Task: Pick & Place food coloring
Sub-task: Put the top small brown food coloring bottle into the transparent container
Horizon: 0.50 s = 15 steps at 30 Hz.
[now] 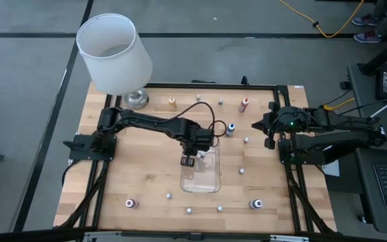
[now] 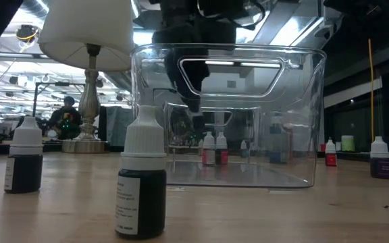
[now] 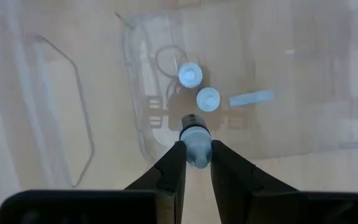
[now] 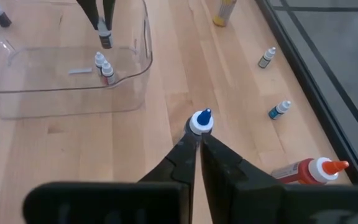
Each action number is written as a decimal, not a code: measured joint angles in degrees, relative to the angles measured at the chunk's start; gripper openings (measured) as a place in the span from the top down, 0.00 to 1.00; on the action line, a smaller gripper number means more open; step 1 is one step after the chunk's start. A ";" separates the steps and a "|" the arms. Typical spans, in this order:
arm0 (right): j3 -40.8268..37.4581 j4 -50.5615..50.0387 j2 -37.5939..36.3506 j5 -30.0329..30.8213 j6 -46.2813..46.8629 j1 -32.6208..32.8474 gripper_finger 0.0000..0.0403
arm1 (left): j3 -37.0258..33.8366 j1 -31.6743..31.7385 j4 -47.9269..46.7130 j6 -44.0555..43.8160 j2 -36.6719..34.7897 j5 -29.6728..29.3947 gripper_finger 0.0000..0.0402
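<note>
Above the tray (image 3: 135, 74), bottle (image 3: 195, 132) in left fingers (image 3: 168, 171)

Your left arm reaches from the desk's left edge toward the middle, bent at the elbow. Its wrist points down. Your left gripper (image 1: 188, 160) hangs there, and its two fingers (image 3: 171, 169) pinch a small bottle (image 3: 195, 138) by the cap. Your right arm waits, folded by the desk's right edge. Your right gripper (image 1: 256, 125) points toward the middle of the desk. Its fingers (image 4: 185, 154) are pressed together with nothing between them.
</note>
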 joint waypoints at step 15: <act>0.00 -0.04 -0.02 0.00 -0.12 0.00 0.93 | -0.01 0.37 1.48 1.04 2.99 0.41 0.85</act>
